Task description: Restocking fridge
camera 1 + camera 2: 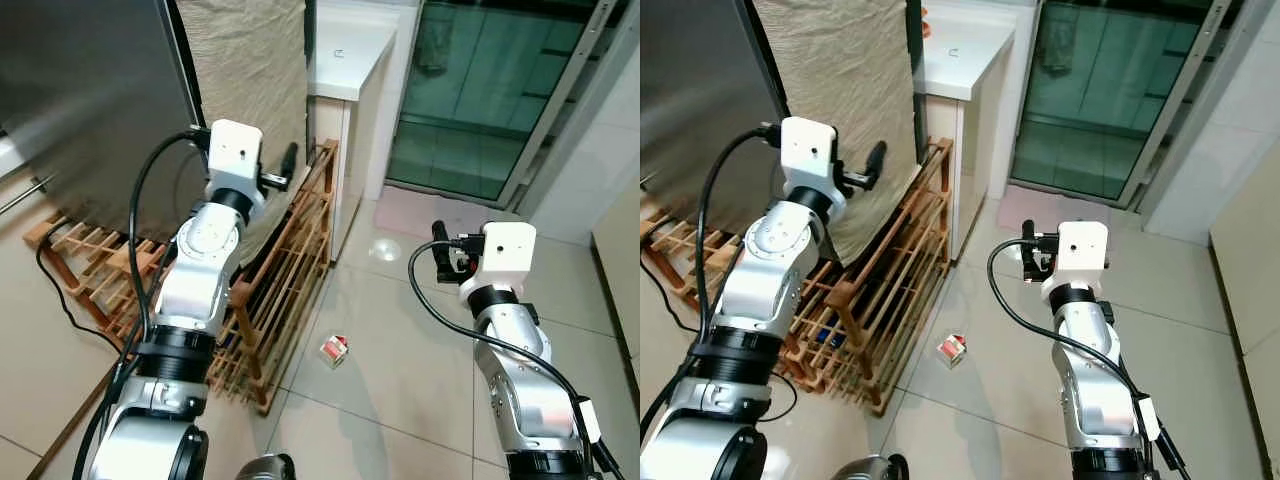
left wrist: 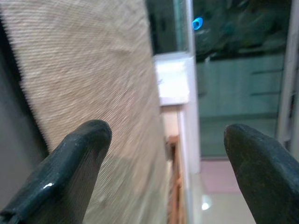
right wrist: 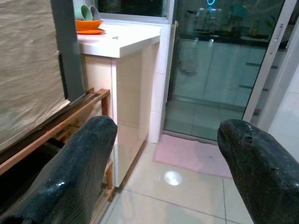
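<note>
Fingers [image 2: 77, 168] of the left gripper [image 2: 163, 163] and right gripper [image 3: 173, 163] spread wide, holding nothing. Small red-and-white carton [image 1: 334, 351] lies tipped on the tiled floor [image 1: 400, 380] beside the wooden slatted rack [image 1: 285, 270], long axis slanting toward the rack.

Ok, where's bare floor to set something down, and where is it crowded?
Free: the tiled floor between the wooden rack and the right gripper, apart from a small carton; also the tiles by the pink mat. Crowded: on the left, where the rack, cables and the left gripper sit beside the fridge.

Small carton [image 1: 953, 349] lies beside wooden rack [image 1: 875, 310].
</note>
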